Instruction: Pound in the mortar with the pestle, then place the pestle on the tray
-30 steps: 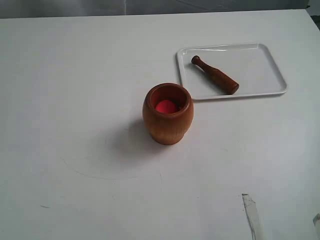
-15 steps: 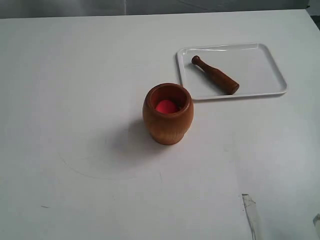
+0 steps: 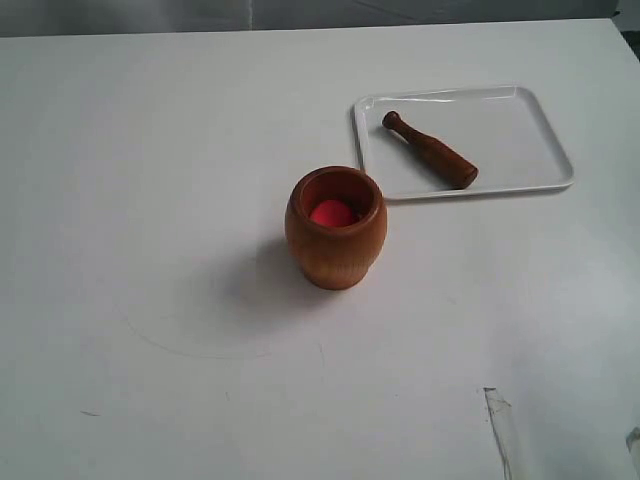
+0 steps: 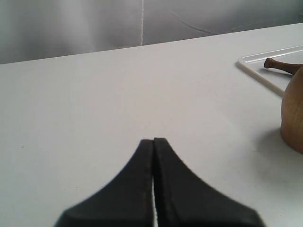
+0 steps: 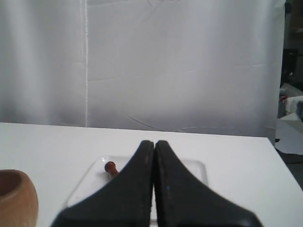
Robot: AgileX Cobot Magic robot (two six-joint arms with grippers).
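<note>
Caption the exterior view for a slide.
Pestle lies on the tray; mortar stands apart on the table, red object inside.

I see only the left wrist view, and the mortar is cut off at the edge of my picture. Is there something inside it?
Observer: Yes. The exterior view shows a red object at the bottom of the mortar.
Operator: Of the pestle I see only the knob end. Is all of it on the tray?
Observer: Yes. It lies flat, wholly inside the rim and slanted across the tray.
Operator: And the other arm?
Observer: The right gripper is shut with nothing between its fingers. It is not touching the pestle.
</note>
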